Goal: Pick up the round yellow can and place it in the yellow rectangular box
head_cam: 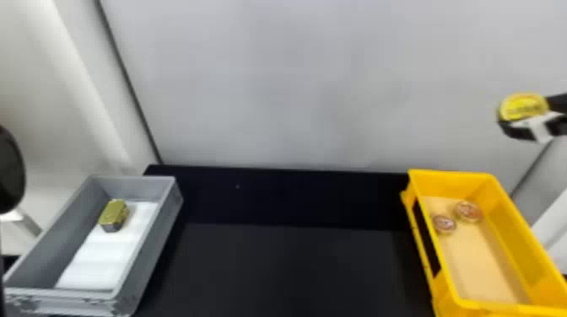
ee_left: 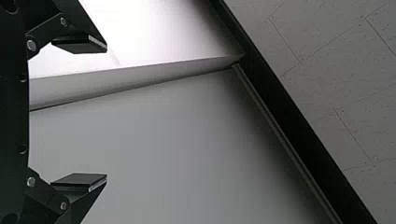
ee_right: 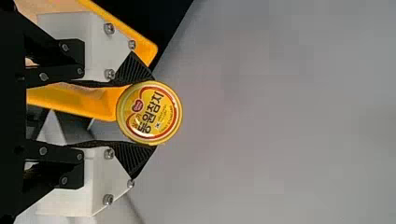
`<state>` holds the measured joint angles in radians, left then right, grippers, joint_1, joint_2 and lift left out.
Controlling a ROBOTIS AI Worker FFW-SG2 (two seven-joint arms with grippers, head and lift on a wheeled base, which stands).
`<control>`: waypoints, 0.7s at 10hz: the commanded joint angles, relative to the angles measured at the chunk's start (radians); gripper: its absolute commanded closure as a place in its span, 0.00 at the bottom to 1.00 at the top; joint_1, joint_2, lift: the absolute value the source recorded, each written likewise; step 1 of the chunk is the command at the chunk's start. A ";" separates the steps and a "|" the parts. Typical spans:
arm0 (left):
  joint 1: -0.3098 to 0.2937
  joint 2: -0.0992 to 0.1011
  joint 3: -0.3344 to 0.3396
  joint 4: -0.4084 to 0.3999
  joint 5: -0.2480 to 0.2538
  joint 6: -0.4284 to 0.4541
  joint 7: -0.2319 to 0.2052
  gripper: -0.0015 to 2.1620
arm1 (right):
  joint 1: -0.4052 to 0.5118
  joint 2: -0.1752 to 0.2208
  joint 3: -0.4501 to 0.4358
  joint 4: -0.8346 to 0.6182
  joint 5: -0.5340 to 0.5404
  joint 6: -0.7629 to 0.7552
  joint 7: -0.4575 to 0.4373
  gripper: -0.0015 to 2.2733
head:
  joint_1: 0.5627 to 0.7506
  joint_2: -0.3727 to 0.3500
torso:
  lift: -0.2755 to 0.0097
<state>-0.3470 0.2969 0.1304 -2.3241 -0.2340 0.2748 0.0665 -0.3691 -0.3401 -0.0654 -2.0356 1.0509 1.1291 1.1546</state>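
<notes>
1. One round yellow can (head_cam: 522, 105), raised outside the box, clamped between the right gripper's (head_cam: 525, 120) fingers.
2. One yellow rectangular box (head_cam: 455, 179): two round tins (head_cam: 468, 211) inside.
3. One grey box (head_cam: 157, 244): one gold-topped block (head_cam: 113, 213) on white lining (head_cam: 99, 265).
4. Left gripper (ee_left: 93, 114): fingers apart.

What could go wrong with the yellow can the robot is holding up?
The can might slip, because the right gripper pinches it by its round edge, near the fingertips.

It's held up high, so if it's let go from there, it could bounce or miss the yellow box.

Two round tins, one here and one here, already sit inside near the far end, so the can could bump them or land tilted on top.
</notes>
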 commanded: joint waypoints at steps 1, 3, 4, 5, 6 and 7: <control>-0.003 -0.002 -0.001 0.000 -0.002 0.001 -0.004 0.13 | 0.064 0.013 -0.146 0.029 -0.049 -0.013 -0.042 0.32 | 0.53 0.59 | 0.93; -0.004 -0.002 -0.001 0.000 -0.002 0.003 -0.007 0.13 | 0.091 0.015 -0.231 0.143 -0.264 -0.023 -0.178 0.32 | 0.53 0.59 | 0.93; -0.009 -0.001 -0.003 0.000 -0.002 0.003 -0.007 0.13 | 0.098 0.010 -0.255 0.218 -0.396 -0.032 -0.258 0.32 | 0.53 0.59 | 0.93; -0.012 0.001 -0.006 0.000 -0.002 0.003 -0.008 0.13 | 0.093 0.006 -0.260 0.310 -0.492 -0.052 -0.327 0.32 | 0.53 0.59 | 0.93; -0.013 0.002 -0.008 0.002 -0.002 0.003 -0.010 0.13 | 0.079 0.001 -0.260 0.414 -0.564 -0.072 -0.366 0.32 | 0.53 0.59 | 0.93; -0.015 0.002 -0.009 0.002 -0.002 0.001 -0.010 0.13 | 0.064 0.003 -0.249 0.500 -0.587 -0.089 -0.389 0.32 | 0.53 0.59 | 0.93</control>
<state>-0.3595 0.2983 0.1237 -2.3230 -0.2363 0.2778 0.0572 -0.2849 -0.3358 -0.3238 -1.6653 0.5289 1.0650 0.7879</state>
